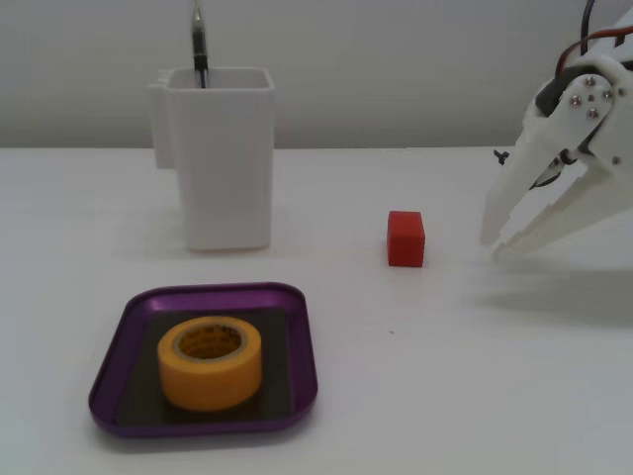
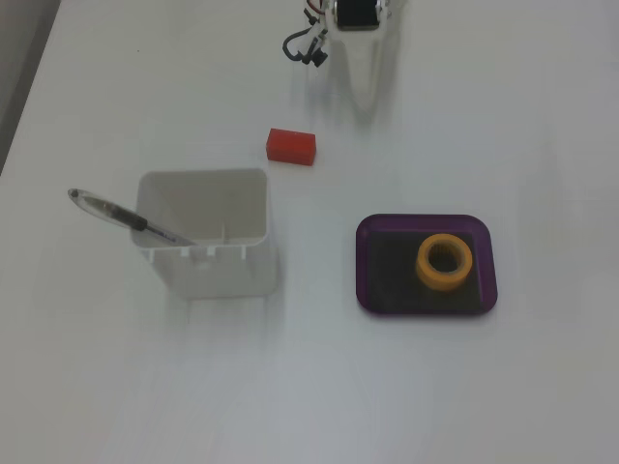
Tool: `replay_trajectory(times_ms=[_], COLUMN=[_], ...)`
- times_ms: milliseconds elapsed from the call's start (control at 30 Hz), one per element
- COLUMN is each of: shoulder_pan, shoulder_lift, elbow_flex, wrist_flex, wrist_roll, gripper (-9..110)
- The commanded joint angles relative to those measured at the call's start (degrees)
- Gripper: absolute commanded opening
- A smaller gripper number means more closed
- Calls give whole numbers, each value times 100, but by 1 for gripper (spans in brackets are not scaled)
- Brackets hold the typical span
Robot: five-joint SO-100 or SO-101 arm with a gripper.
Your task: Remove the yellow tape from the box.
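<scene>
The yellow tape [image 1: 210,381] lies flat inside the purple box [image 1: 307,346] at the front left in a fixed view. In the other fixed view the tape [image 2: 424,263] sits in the right half of the box [image 2: 387,271]. My gripper [image 1: 493,247] is at the right of the table, well away from the box, pointing down with its white fingertips together and nothing between them. In the view from above, the gripper [image 2: 363,101] is at the top centre.
A small red cube [image 1: 406,237] [image 2: 290,146] lies between the gripper and the box. A tall white square container [image 1: 220,158] [image 2: 218,266] holding a pen [image 1: 198,40] [image 2: 116,213] stands behind the box.
</scene>
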Motion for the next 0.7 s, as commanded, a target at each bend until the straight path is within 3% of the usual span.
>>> replay_trajectory(times_ms=[0, 367, 667], shoulder_pan=[-88, -18, 9], shoulder_lift=[334, 325, 211], elbow_flex=[53, -79, -1424], wrist_flex=[-70, -70, 9], wrist_roll=[-35, -35, -53], gripper=[0, 0, 0])
